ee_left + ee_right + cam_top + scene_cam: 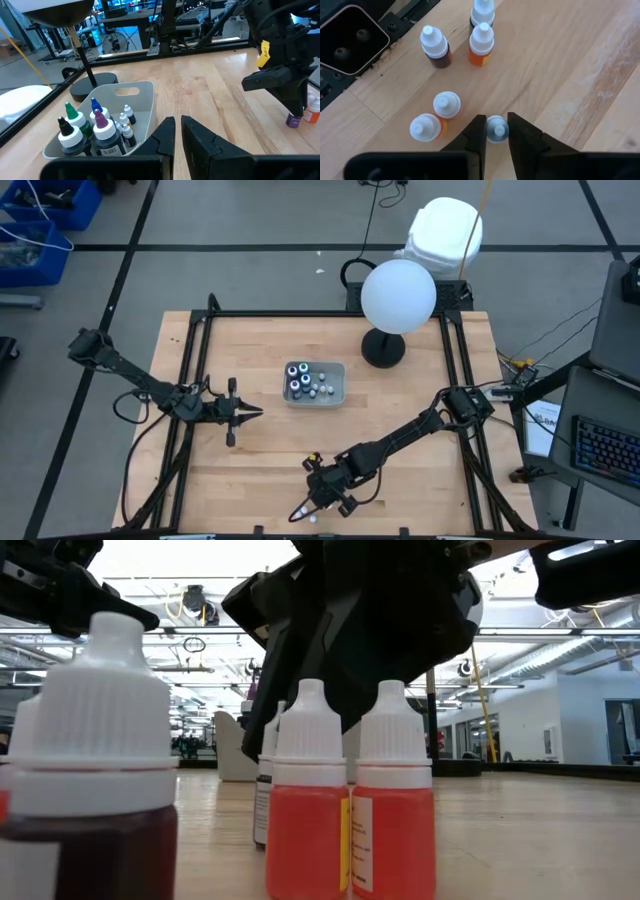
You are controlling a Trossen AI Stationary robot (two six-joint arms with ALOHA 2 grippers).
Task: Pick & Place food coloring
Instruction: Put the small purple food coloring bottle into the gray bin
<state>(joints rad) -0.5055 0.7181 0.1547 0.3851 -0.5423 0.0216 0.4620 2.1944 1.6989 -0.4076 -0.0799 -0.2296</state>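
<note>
Several food coloring bottles [447,105] stand upright in a loose group on the wooden table near its front edge; some are orange [305,805] and one is dark red [100,770]. My right gripper [496,120] reaches down among them, shut on one white-capped bottle [496,129]. A grey tray [338,372] at the table's middle holds several more bottles [102,127]. My left gripper [177,132] hovers shut to the left of the tray, touching nothing. My right gripper pinches the small bottle's white cap [496,131] between its two fingers, one on each side. The fingers slant down from the far right toward the table's near edge. In the right wrist view the bottle [294,120] stands upright on the table under the fingertips.
A white globe [398,295] on a black stand [383,350] rises at the far right of the table. Black frame rails [455,370] run along the table's edges. A black camera housing [345,40] sits at the front edge beside the bottles.
</note>
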